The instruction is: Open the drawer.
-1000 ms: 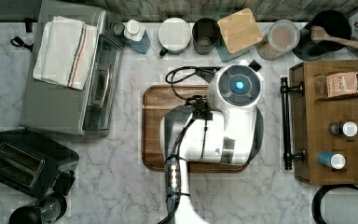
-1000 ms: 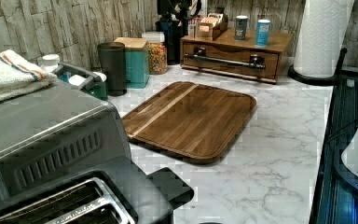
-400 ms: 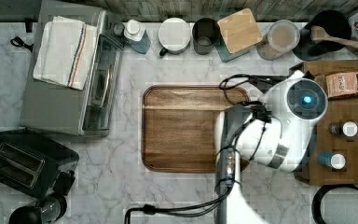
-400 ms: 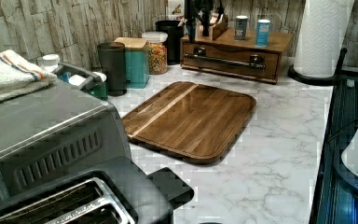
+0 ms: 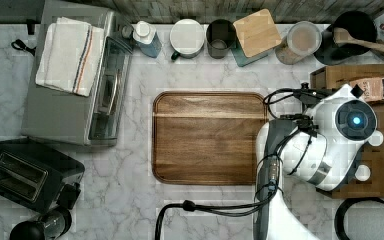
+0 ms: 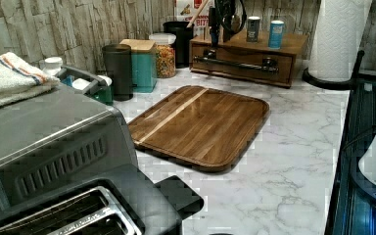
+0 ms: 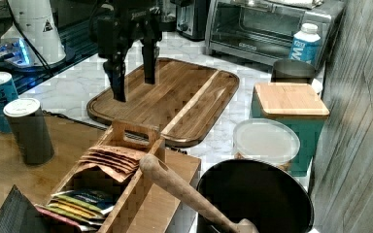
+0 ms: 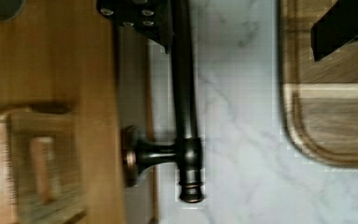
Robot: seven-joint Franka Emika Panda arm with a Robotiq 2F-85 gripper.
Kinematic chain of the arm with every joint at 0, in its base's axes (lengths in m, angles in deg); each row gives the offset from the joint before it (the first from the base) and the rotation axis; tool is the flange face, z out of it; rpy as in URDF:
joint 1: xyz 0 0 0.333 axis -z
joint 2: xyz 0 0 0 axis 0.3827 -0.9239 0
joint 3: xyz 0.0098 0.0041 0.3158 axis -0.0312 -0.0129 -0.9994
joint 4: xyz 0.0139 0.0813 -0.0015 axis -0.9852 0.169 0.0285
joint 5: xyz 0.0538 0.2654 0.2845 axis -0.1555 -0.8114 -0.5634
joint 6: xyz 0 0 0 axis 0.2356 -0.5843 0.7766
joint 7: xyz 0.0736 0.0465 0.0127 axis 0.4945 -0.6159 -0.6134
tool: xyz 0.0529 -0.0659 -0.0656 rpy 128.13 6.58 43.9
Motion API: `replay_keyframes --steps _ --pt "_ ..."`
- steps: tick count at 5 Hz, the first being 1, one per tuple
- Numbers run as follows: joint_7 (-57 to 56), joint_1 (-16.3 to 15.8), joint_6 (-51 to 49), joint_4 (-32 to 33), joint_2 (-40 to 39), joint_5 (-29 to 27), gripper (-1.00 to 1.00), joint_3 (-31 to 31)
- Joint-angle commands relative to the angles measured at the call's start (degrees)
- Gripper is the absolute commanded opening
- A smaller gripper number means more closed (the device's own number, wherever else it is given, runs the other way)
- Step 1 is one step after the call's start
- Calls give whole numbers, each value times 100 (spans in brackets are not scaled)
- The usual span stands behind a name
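Observation:
The drawer (image 6: 240, 69) is the front of a low wooden cabinet at the back of the counter in the left view, and it looks pushed in. Its long black bar handle (image 6: 235, 63) runs across the front on two posts. In the wrist view the handle (image 8: 185, 93) and one post (image 8: 151, 157) sit just off the cabinet's edge. My gripper (image 7: 132, 74) hangs open above that edge, with one finger (image 8: 142, 16) near the bar and the other finger (image 8: 344, 29) over the cutting board. Nothing is held. In the left view my gripper (image 6: 223, 27) stands above the cabinet's left end.
A wooden cutting board (image 5: 210, 137) lies mid-counter beside the cabinet. Two tins (image 7: 28, 128) and a wooden caddy (image 7: 124, 160) of packets stand on the cabinet top. Canisters (image 5: 252, 32) line the back wall. A toaster oven (image 5: 75, 80), a toaster (image 5: 22, 175) and a paper roll (image 6: 340, 39) ring the area.
The arm has swung from above the cutting board to the top view's right, over the cabinet. In the left view my gripper has moved right to above the cabinet.

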Motion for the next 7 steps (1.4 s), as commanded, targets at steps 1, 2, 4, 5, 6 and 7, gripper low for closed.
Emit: replay_keyframes --steps 1,2,4,5,6,7 --pt "-756 -135 439 186 67 -145 100 69" --pt "-721 108 751 367 -73 -31 100 -99" --pt "-274 51 1103 544 -319 168 100 50" --pt "-332 117 1242 689 -403 106 100 73" --pt "-284 142 1370 871 -420 -10 100 53" --pt "33 -9 1708 1019 -526 231 100 188"
